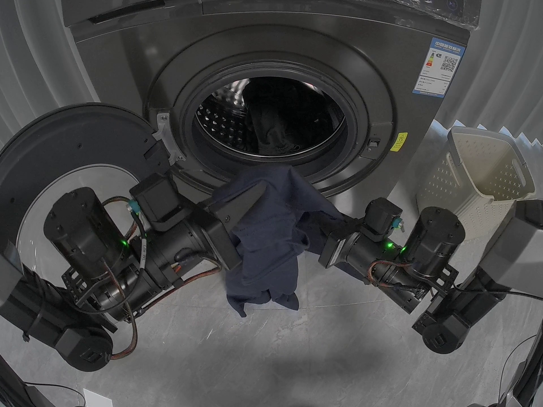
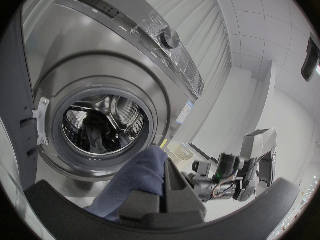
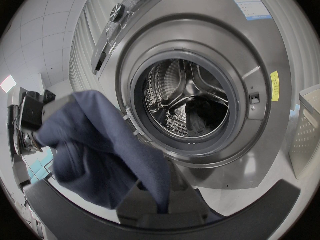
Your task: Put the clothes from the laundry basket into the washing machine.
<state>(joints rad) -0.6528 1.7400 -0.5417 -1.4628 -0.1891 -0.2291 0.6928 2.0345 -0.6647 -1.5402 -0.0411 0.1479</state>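
A dark blue garment (image 1: pixel 271 233) hangs between my two grippers just below the washing machine's round opening (image 1: pixel 270 117). My left gripper (image 1: pixel 249 196) is shut on its left part, where the cloth (image 2: pixel 133 180) drapes over the fingers. My right gripper (image 1: pixel 325 230) is shut on its right part, the fabric (image 3: pixel 110 150) bunched across its fingers. The garment's lower end dangles toward the floor. Dark clothes (image 1: pixel 271 120) lie inside the drum (image 3: pixel 186 94). The cream laundry basket (image 1: pixel 486 182) stands to the right of the machine.
The washer door (image 1: pixel 68 159) is swung open at the left, behind my left arm. Grey tiled floor (image 1: pixel 294 340) lies free below the arms. Pale curtains hang behind the machine.
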